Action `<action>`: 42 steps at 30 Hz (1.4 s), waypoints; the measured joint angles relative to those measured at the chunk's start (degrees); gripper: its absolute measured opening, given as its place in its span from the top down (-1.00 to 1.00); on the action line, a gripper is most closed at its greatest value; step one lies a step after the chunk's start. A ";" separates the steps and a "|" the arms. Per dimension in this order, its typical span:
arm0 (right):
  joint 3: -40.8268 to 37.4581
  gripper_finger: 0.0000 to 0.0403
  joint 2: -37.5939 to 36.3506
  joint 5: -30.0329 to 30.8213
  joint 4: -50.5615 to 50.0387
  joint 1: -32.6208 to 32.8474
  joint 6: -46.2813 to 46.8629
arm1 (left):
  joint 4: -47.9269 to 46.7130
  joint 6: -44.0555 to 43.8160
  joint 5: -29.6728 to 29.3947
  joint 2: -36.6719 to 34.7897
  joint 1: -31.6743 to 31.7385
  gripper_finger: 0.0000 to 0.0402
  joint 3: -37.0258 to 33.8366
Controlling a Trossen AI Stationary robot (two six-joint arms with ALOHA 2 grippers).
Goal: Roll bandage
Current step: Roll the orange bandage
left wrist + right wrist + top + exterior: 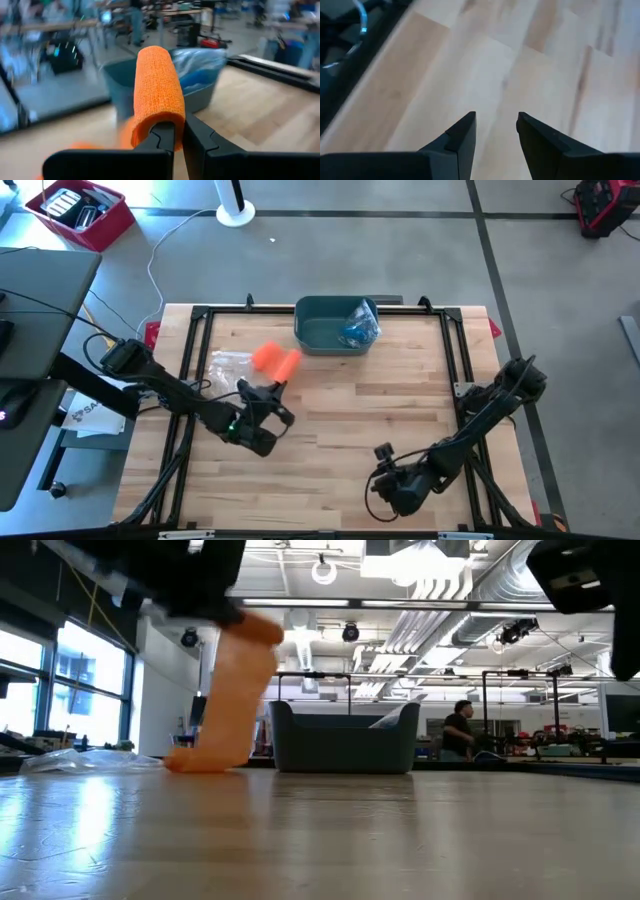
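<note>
An orange bandage (276, 360) lies left of the table's centre. In the low view it runs as a wide strip (240, 690) from my left gripper (205, 602) down to its lower end (198, 760) on the wood. My left gripper (277, 387) is shut on the strip's upper end and points about level toward the far edge. My right gripper (384, 452) hovers over bare wood near the front right. Its fingers (497, 125) are open with nothing between them. My left gripper pinches the bandage's upper end (161, 120) between its two fingertips, coming about level from the table's near side. The strip (156, 80) arches up over the fingertips. From there it hangs slanting down, and its lower end (198, 760) rests on the table.
A teal bin (325, 330) holding a blue plastic bag (358, 325) stands at the far middle. A clear wrapper (228, 365) lies left of the bandage. A black frame (200, 315) borders the table. Bare wood (380, 400) spreads between the two arms.
</note>
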 joint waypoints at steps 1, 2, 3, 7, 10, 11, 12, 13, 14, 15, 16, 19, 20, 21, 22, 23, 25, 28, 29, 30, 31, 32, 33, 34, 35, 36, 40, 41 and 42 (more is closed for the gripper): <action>0.00 0.31 0.01 0.57 -0.59 0.00 1.16 | 0.89 5.75 0.09 0.00 -0.47 0.95 2.30; 0.00 0.31 -0.03 0.72 -1.16 0.00 2.34 | 1.69 11.22 0.21 0.00 -0.87 0.95 4.54; 0.00 0.31 -0.08 0.76 -2.12 0.00 3.84 | 2.51 16.68 0.84 0.00 -1.22 0.95 6.73; 0.00 0.31 -1.58 0.74 -6.53 0.49 11.75 | 8.32 36.86 8.22 0.00 -2.56 0.95 14.90; 0.00 0.31 -3.77 1.53 -8.85 1.91 17.02 | 14.23 47.04 18.47 0.00 -3.77 0.95 19.95; 0.00 0.31 -4.74 1.99 -9.52 2.63 18.27 | 16.39 49.33 21.36 0.00 -4.34 0.95 21.49; 0.00 0.31 -5.86 2.63 -10.13 3.53 19.50 | 18.82 51.31 23.62 0.06 -5.01 0.95 22.82; 0.00 0.31 -7.05 3.87 -10.80 4.43 20.58 | 21.37 53.12 24.86 0.18 -5.60 0.95 24.17; 0.00 0.31 -8.17 5.14 -11.65 5.47 21.74 | 23.63 54.97 25.32 0.28 -6.26 0.95 25.48; 0.00 0.31 -9.24 6.67 -12.43 6.62 22.83 | 25.52 56.85 25.43 0.36 -6.92 0.95 26.54; 0.00 0.31 -10.33 8.11 -13.16 7.70 23.60 | 26.88 58.73 25.44 0.39 -7.48 0.95 27.52; 0.00 0.31 -13.13 13.31 -13.94 11.15 25.20 | 28.09 62.60 25.26 0.50 -8.36 0.95 29.99; 0.00 0.31 -13.76 15.20 -13.96 12.10 25.32 | 28.11 63.98 24.60 0.50 -8.52 0.95 30.62; 0.00 0.31 -14.18 17.27 -13.96 13.04 25.35 | 28.18 65.66 23.14 0.50 -8.57 0.95 31.02; 0.00 0.31 -14.45 19.33 -13.93 13.83 25.33 | 28.26 67.39 20.79 0.50 -8.58 0.95 31.11; 0.00 0.31 -14.58 21.19 -13.92 14.44 25.31 | 28.03 69.29 17.29 0.50 -8.38 0.95 31.10; 0.00 0.31 -14.63 23.97 -13.94 15.22 25.34 | 26.61 72.01 9.85 0.50 -7.50 0.95 30.52; 0.00 0.31 -14.36 25.64 -13.96 15.43 25.70 | 23.84 73.33 1.88 0.20 -5.47 0.95 28.68; 0.00 0.31 -14.15 26.31 -13.92 15.37 26.00 | 22.57 73.30 0.59 -0.15 -4.75 0.95 28.05; 0.00 0.31 -13.88 26.92 -13.96 15.32 26.67 | 21.49 73.23 0.27 -0.78 -4.00 0.95 27.59; 0.00 0.31 -13.61 27.62 -13.96 15.31 26.89 | 20.23 73.04 0.24 -1.60 -3.24 0.95 27.51; 0.00 0.31 -13.33 27.76 -13.95 15.30 26.96 | 19.76 72.41 0.69 -2.49 -2.50 0.95 27.51; 0.00 0.31 -12.97 27.85 -13.92 15.30 26.92 | 19.69 71.46 2.28 -3.42 -1.76 0.95 27.52; 0.00 0.31 -12.61 27.65 -13.96 15.32 26.89 | 20.37 70.51 4.99 -4.25 -1.15 0.95 27.58; 0.00 0.31 -12.23 27.47 -13.96 15.32 26.87 | 21.54 70.07 8.61 -4.81 -0.60 0.95 27.63; 0.00 0.31 -12.01 27.37 -13.98 15.32 26.85 | 22.69 70.34 12.27 -5.05 -0.22 0.96 27.66; 0.00 0.31 -11.51 27.35 -14.04 15.32 27.56 | 24.08 74.36 19.92 -3.29 -0.87 0.96 29.45; 0.00 0.31 -11.51 27.34 -14.17 15.32 28.11 | 23.91 75.11 19.97 -2.48 -1.31 0.96 30.34; 0.00 0.31 -11.51 27.36 -14.27 15.32 28.55 | 23.91 75.86 19.97 -1.49 -1.73 0.96 31.39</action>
